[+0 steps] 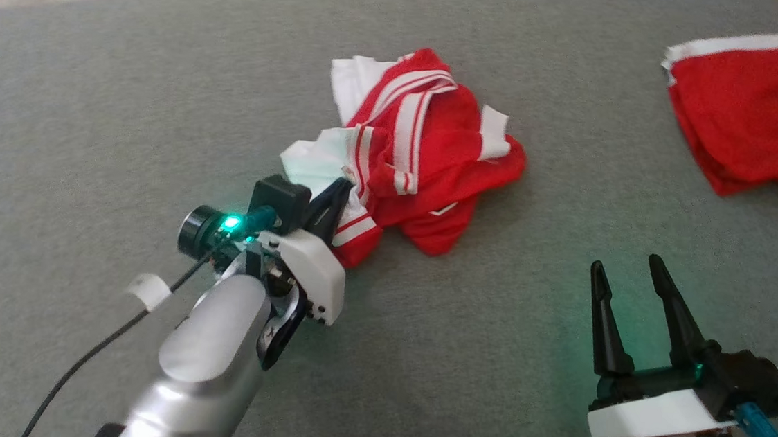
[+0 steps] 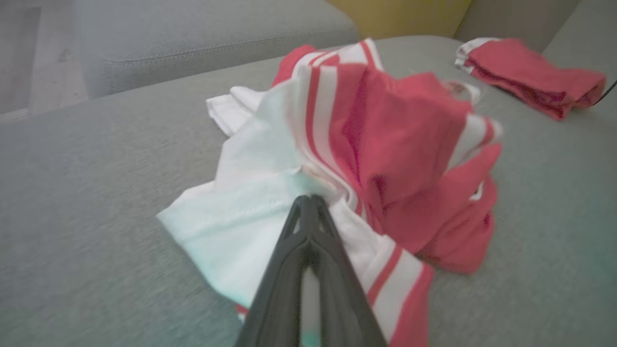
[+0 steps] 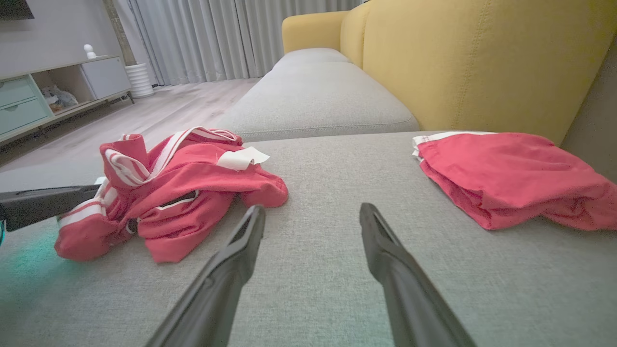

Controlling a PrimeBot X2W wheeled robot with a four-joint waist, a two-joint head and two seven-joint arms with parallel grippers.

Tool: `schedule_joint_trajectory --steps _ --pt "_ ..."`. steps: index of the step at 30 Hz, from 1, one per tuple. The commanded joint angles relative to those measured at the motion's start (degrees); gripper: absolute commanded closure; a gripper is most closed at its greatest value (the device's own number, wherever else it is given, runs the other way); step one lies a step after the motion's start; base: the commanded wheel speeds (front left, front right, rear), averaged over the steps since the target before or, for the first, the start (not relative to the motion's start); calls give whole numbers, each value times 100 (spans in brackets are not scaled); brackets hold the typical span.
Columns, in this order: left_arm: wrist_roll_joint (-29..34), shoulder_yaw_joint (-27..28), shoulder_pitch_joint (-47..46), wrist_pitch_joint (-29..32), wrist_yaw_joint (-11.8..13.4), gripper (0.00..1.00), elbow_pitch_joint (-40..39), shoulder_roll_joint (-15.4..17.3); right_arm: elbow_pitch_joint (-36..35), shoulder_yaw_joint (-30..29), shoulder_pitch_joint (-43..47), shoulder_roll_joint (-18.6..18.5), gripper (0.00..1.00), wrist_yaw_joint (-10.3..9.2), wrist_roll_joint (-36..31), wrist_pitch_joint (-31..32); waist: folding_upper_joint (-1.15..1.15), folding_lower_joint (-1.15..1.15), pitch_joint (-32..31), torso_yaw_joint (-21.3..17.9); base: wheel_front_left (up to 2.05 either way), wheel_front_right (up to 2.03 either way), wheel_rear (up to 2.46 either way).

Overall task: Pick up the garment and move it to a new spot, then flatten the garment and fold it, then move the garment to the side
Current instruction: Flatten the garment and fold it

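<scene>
Pinching at the near-left edge of the heap: left gripper (image 1: 344,188), both dark fingers pressed together, tips buried in a pucker of white cloth. Left wrist view confirms it, jaws closed on the white panel of the garment (image 2: 395,159), just beside its red-and-white striped band.

Garment (image 1: 429,152): red with white stripes and white panels, crumpled in a loose mound, lying mid-cushion on the grey sofa seat (image 1: 126,121), not lifted.

Right gripper (image 1: 626,263): fingers spread wide, nothing between them, low over bare cushion, well apart from the heap and to its right. Right wrist view has the heap ahead-left of those fingers.

Second red garment (image 1: 751,115), folded, white band on its far edge, lies at the far right of the seat near the yellow backrest (image 3: 458,62).
</scene>
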Motion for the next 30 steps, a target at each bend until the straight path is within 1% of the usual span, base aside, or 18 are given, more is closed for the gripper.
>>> schedule_joint_trajectory --steps 1,5,8,10,14,17,20,21,22,25,30 --pt "-90 97 -306 -77 -27 100 -200 45 -168 140 -126 -40 0 36 -18 -22 0 -1 36 -144 0 0 0" --pt "-891 -243 -533 -316 -151 100 -387 45 -106 232 -116 -9 0 36 -7 -22 0 -1 -134 -328 0 0 0" --pt "-1547 -502 -834 -389 -189 100 -661 45 -90 286 -114 15 0 36 14 -22 0 -1 -264 -480 0 0 0" --pt "-1841 -670 -1175 -397 -198 100 -829 45 -72 324 -111 28 0 36 28 -22 0 -1 -339 -582 0 0 0" --pt "-1968 -841 -2075 -317 -203 100 -967 102 -52 351 -62 47 0 36 67 -22 0 -1 -459 -776 0 0 0" --pt "-1932 -935 -2609 -150 -204 100 -938 349 -38 351 22 55 0 36 91 -22 0 -1 -511 -846 0 0 0" --pt "-1935 -963 -2778 35 -204 100 -777 611 -51 316 88 59 0 36 115 -22 0 -1 -504 -822 0 0 0" --pt "-1984 -1042 -2765 141 -204 76 -752 702 -64 317 97 59 0 36 167 -22 0 -1 -476 -799 0 0 0" --pt "-2044 -1145 -2732 291 -204 0 -717 820 -74 319 93 60 0 36 204 -22 0 -1 -449 -774 0 0 0" --pt "-2270 -1646 -2659 767 -205 0 -820 1332 -98 376 30 61 0 36 247 -22 0 -1 -324 -713 0 0 0" --pt "-2863 -2467 -2556 1601 -205 0 -1253 2376 -136 467 -143 61 0 36 286 -22 0 -1 -75 -704 0 0 0"
